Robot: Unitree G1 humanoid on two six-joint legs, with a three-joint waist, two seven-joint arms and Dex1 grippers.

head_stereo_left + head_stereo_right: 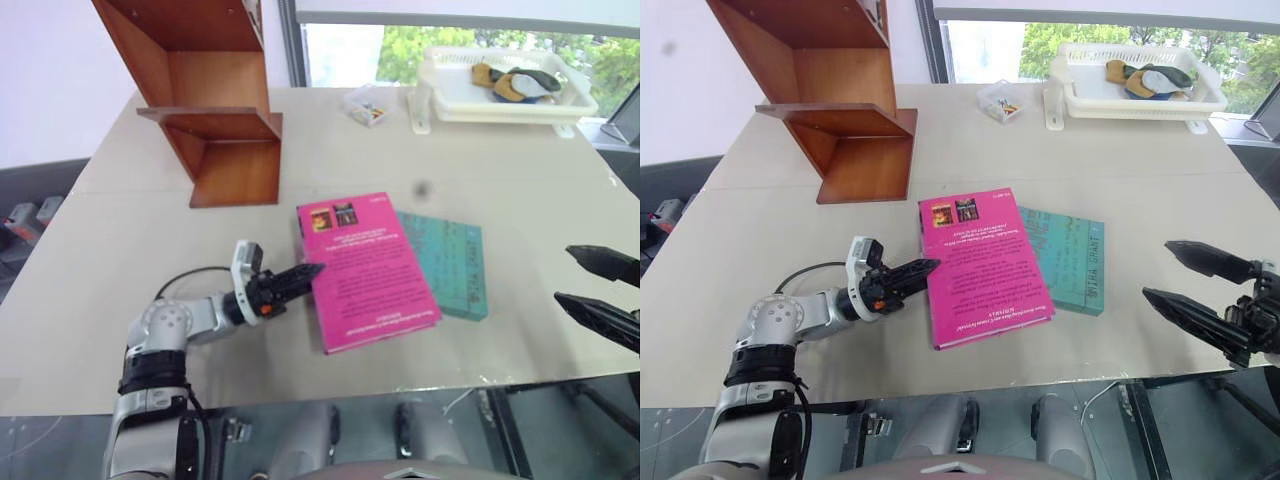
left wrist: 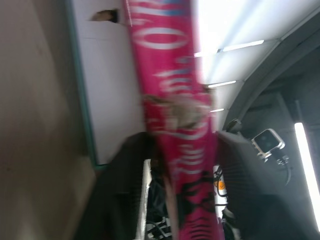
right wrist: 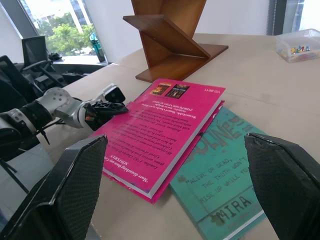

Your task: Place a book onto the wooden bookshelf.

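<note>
The pink book (image 1: 365, 265) lies flat near the table's middle, its right edge resting on a teal book (image 1: 452, 266). My left gripper (image 1: 312, 270) reaches in level from the left and is closing on the book's left edge. In the left wrist view the pink spine (image 2: 175, 110) runs between the two black fingers (image 2: 120, 190), which are closing on it from both sides. The wooden bookshelf (image 1: 215, 110) stands at the far left of the table, tilted in the picture, with open compartments. My right gripper (image 1: 1158, 270) hangs open to the right of both books, holding nothing.
A white plastic tray (image 1: 1140, 105) with a few small things in it stands at the far right by the window. A small clear box (image 1: 366, 105) sits to the left of the tray. The table's front edge (image 1: 420, 385) runs just below the books.
</note>
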